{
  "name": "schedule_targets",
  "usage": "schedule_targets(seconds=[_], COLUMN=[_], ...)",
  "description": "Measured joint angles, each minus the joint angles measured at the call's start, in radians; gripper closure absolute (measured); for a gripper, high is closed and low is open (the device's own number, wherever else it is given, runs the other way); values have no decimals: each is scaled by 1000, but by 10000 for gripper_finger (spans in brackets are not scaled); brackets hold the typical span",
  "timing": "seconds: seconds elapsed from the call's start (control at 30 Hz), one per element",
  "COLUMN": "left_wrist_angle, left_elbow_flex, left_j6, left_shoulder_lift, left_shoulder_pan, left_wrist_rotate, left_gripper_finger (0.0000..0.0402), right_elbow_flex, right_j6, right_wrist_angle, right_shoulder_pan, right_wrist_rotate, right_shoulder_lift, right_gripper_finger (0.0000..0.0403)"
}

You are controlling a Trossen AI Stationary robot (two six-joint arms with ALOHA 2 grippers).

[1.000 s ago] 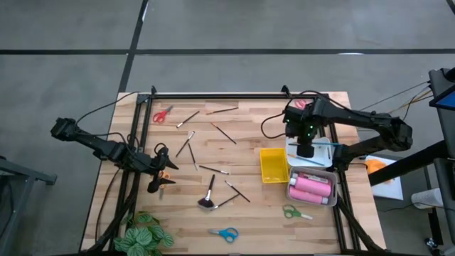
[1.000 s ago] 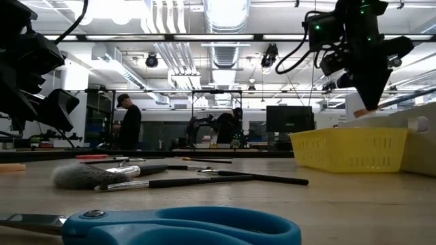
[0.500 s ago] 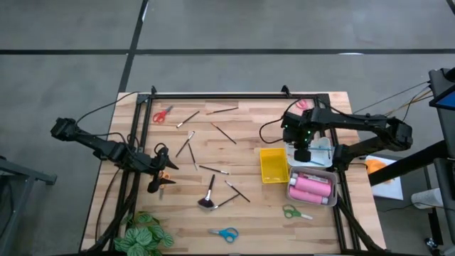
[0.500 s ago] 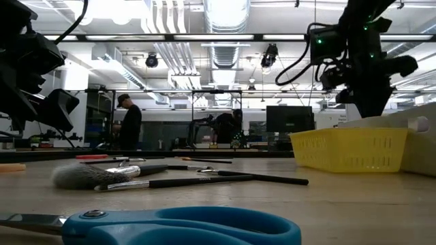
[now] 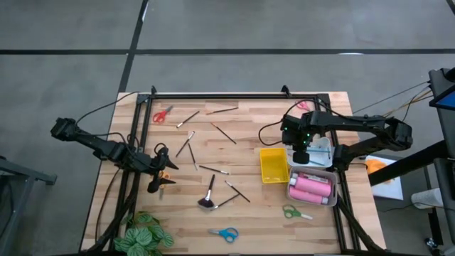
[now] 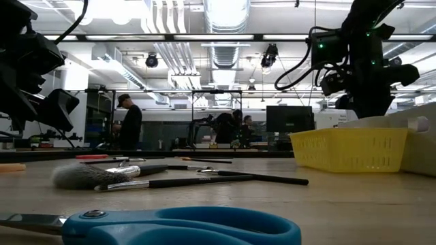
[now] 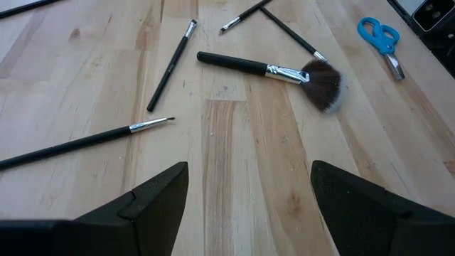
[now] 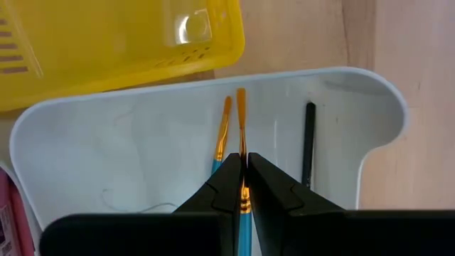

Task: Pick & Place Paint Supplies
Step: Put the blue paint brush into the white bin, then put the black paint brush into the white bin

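Observation:
My right gripper (image 5: 302,153) hangs over the white tray (image 5: 325,152), shut on a thin blue-handled brush with an orange tip (image 8: 241,114). A second blue brush (image 8: 221,139) and a black one (image 8: 309,146) lie flat on the tray floor. Pink bottles (image 5: 311,187) lie in the grey bin. My left gripper (image 5: 158,181) waits open near the table's left side, above bare wood (image 7: 249,171). The fluffy black brush (image 5: 207,195), several thin brushes (image 5: 213,169) and the red (image 5: 162,114), green (image 5: 295,212) and blue scissors (image 5: 226,232) lie flat on the table. My right gripper (image 8: 243,162) pinches the blue brush at its metal ferrule (image 8: 242,190), between the two fingers. The fingers come from above, pointing down, and the brush lies about level across them with its orange bristle end sticking out over the tray floor. Whether the tip touches the tray cannot be told.
The yellow basket (image 5: 273,165) stands just left of the white tray. A leafy plant (image 5: 146,235) sits at the near left corner. Orange-handled scissors (image 5: 166,174) lie beside my left gripper. People stand in the room beyond the table (image 6: 129,122).
My right gripper has come down with the brush toward the white tray and drifted slightly toward the near edge. In the low view its fingers and the brush tip have dropped behind the yellow basket's rim.

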Motion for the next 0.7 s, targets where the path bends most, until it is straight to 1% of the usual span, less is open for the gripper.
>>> schedule_targets(seconds=[0.47,0.57,0.7], left_wrist_angle=[0,0,0], left_elbow_flex=[0,0,0], left_j6=[0,0,0], left_shoulder_lift=[0,0,0], left_shoulder_pan=[0,0,0], left_wrist_rotate=[0,0,0], left_gripper_finger=[101,101,101], right_elbow_flex=[1,3,4], right_j6=[-5,9,57], right_wrist_angle=[0,0,0], right_shoulder_pan=[12,27,30], right_wrist_rotate=[2,3,10], right_shoulder_lift=[0,0,0], right_gripper_finger=[379,355,301])
